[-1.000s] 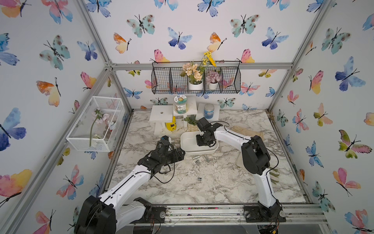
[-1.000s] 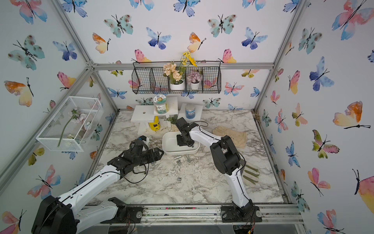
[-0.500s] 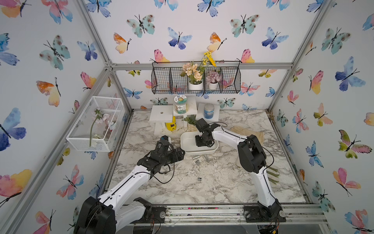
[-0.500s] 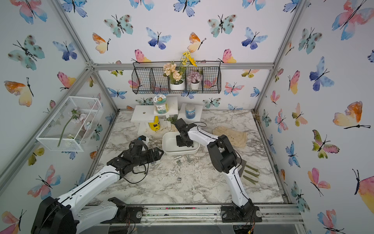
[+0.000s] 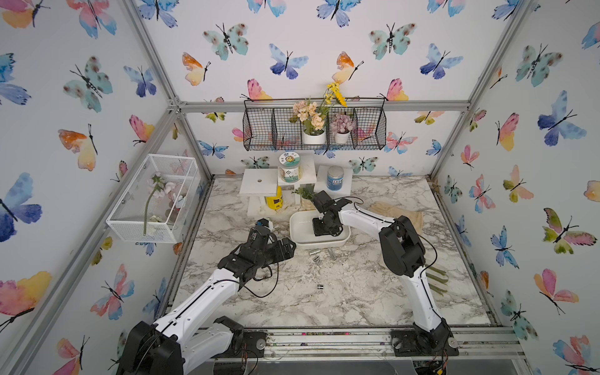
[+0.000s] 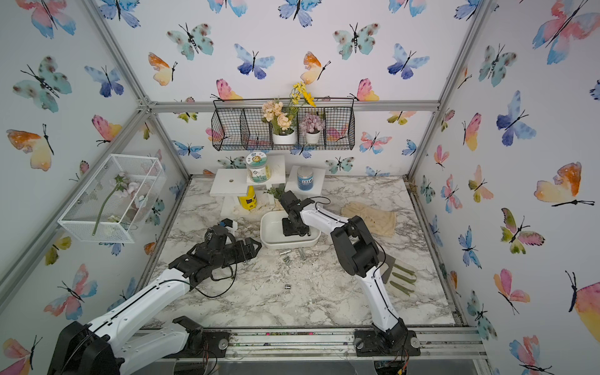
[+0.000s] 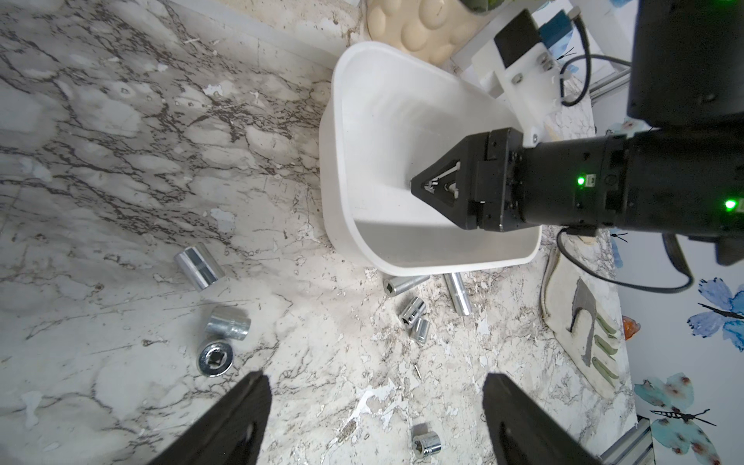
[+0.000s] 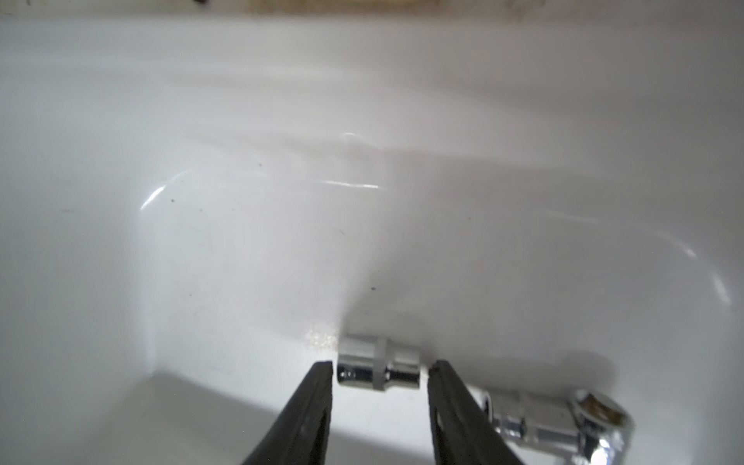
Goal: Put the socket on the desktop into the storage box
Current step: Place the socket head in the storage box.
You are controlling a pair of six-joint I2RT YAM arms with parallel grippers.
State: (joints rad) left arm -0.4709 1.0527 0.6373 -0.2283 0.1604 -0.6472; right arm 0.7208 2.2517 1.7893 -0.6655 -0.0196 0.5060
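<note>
Right wrist view gives us what no other camera does: the floor of the storage box (image 8: 241, 261), where a short chrome socket (image 8: 378, 368) lies crosswise between the tips of the right pincer (image 8: 381, 365), with other sockets (image 8: 523, 422) on the box floor just beside one finger. In both top views the right arm's black wrist (image 5: 326, 222) (image 6: 293, 227) covers that spot, and we make out only the box's white rim with the arm bent down into it. Left wrist view shows us the box from outside, the right pincer's own dark body hiding the socket under it. Loose sockets (image 7: 412, 310) lie scattered on the marbled worktop (image 7: 100, 141): a cluster just outside the box's near wall, three more further off, and one seen between the left arm's spread fingers. A cream glove (image 5: 406, 214) lies on the worktop beyond the right arm, and a black wire basket (image 5: 367, 130) of flower pots hangs on the back wall. We see the right pincer's jaws parted slightly wider than the socket, a thin sliver of white showing at each end, so it pinches nothing; whether either tip grazes the metal we cannot tell. Near the box the left pincer (image 7: 374, 402) hovers over the worktop, spread wide and holding nothing.
</note>
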